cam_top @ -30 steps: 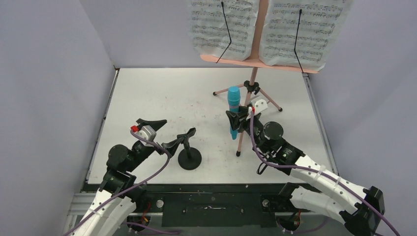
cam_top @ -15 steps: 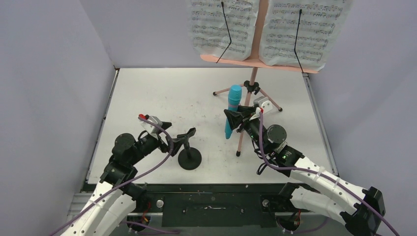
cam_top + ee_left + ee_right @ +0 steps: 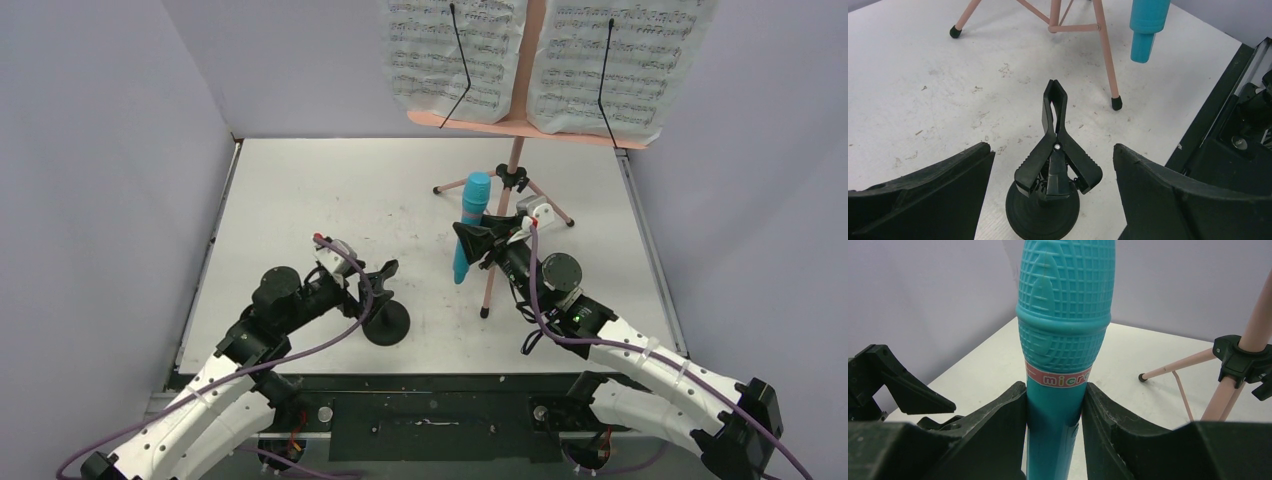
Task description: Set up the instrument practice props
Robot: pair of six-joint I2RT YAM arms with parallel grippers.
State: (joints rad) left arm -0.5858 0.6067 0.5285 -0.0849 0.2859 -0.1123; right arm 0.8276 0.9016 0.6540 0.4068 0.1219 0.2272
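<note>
Your left arm reaches in low, left gripper (image 3: pixel 1053 149) level with the mic stand (image 3: pixel 1054 172), jaws spread wide either side of it, no contact. Your right arm extends beyond and right of the mic stand, right gripper (image 3: pixel 1054 390) clamped on the microphone (image 3: pixel 1063 325) shaft, near upright.

Upright blue microphone (image 3: pixel 1063 330), head up, handle clamped between the right gripper's (image 3: pixel 1054 405) two black fingers (image 3: pixel 998 425); pink band reads "micro". To its right: pink music stand (image 3: pixel 1255 335) pole and legs, black hub (image 3: pixel 1235 360), one foot on white table (image 3: pixel 1128 355)
</note>
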